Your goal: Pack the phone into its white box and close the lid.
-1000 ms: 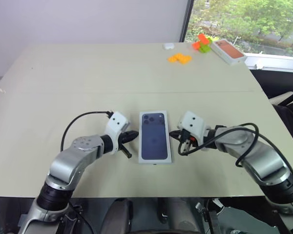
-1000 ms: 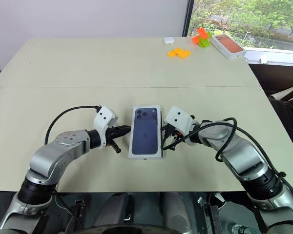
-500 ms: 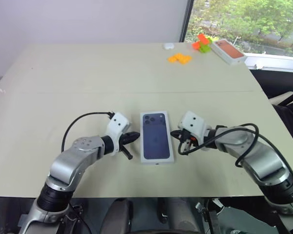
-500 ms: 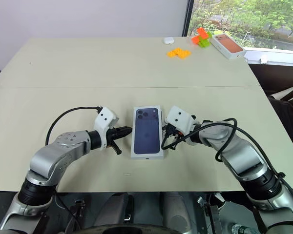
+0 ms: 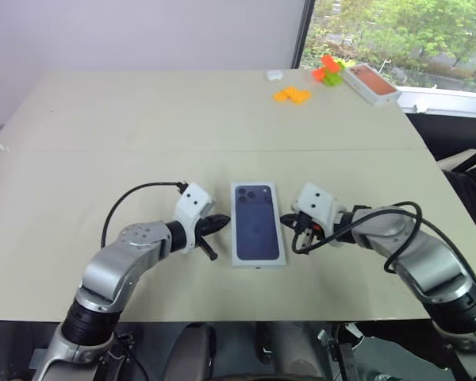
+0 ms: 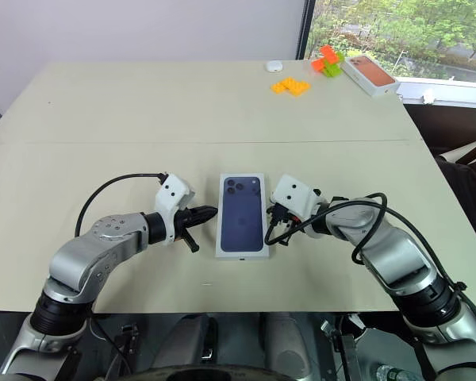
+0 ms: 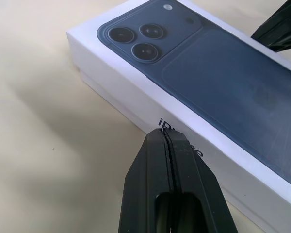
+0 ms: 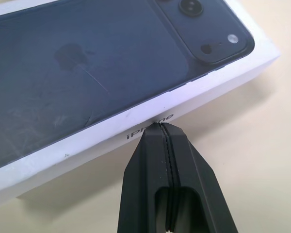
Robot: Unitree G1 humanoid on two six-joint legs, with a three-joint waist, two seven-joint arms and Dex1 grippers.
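The lid (image 5: 258, 222), white with a dark blue phone printed on its top, sits down over the white box, low in the middle of the table. A thin strip of the white box (image 7: 101, 93) shows beneath the lid's wall. The phone is hidden. My left gripper (image 5: 222, 221) is shut, and its tip (image 7: 164, 133) rests against the lid's left long side at the printed lettering. From the other side my right gripper (image 5: 285, 220) is also shut, its tip (image 8: 160, 125) against the right long side. Neither gripper holds anything.
At the far right corner of the beige table (image 5: 143, 119) lie orange blocks (image 5: 291, 95), red and green blocks (image 5: 327, 71), a white box with an orange-red picture (image 5: 370, 83) and a small white object (image 5: 274, 75). The table's front edge runs just below the arms.
The closed box has shifted slightly to the right and sits straighter between the two tips. Both arms have barely moved and both grippers stay shut.
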